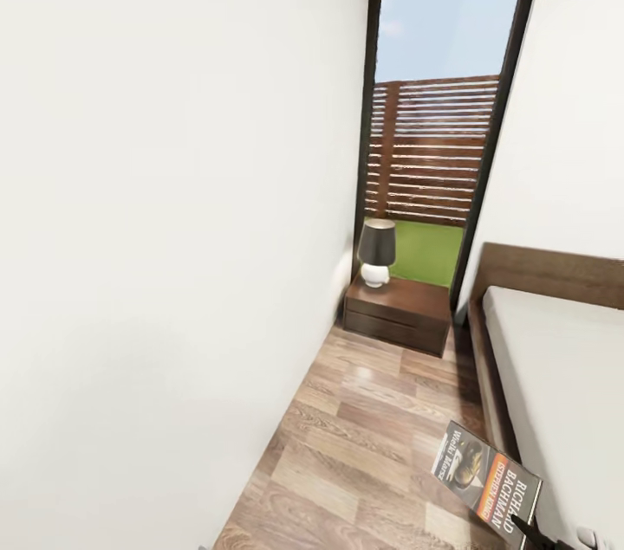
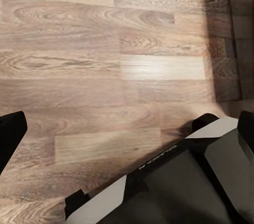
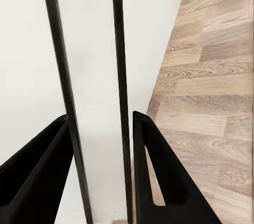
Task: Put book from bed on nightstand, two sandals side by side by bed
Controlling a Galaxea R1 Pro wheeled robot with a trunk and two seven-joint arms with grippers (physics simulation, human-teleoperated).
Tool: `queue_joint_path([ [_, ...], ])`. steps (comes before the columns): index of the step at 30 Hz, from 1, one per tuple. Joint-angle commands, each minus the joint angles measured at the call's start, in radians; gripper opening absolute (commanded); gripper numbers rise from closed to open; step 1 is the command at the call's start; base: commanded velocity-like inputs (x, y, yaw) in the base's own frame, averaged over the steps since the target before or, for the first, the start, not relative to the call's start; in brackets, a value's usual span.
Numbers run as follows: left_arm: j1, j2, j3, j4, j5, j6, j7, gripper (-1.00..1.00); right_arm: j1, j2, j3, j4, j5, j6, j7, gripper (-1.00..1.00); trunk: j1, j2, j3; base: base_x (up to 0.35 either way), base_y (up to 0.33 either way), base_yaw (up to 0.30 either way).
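My right gripper (image 3: 99,118) is shut on the book (image 3: 92,75), seen edge-on between the two black fingers. In the head view the book (image 1: 490,481) hangs tilted above the floor beside the bed (image 1: 563,377), its dark cover with the orange band facing up, and a dark bit of the right gripper (image 1: 530,533) holds its lower corner. The nightstand (image 1: 399,312) stands at the far end of the aisle, against the window. My left gripper (image 2: 127,139) is open over the plank floor. The blue sandals are out of view.
A small lamp (image 1: 377,251) with a dark shade sits on the nightstand's left half. A white wall (image 1: 173,229) bounds the narrow aisle on the left. A tall dark-framed window (image 1: 438,100) rises behind the nightstand. My own base (image 2: 180,181) shows below the left gripper.
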Motion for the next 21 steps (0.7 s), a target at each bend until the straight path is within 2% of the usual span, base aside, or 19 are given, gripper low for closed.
queue_joint_path([
  [1,0.000,0.000,0.000,0.000,-0.008,-0.008,0.000,1.00,-0.001,0.000,-0.001,0.002,-0.001,-0.003,0.003,-1.00,0.000,-0.001,0.000,0.001,0.000,-0.234],
  [21,0.000,0.000,0.000,0.000,-0.008,-0.008,0.000,1.00,-0.001,0.000,-0.001,0.002,0.000,-0.003,0.002,-1.00,0.000,-0.001,0.000,0.000,0.000,-0.233],
])
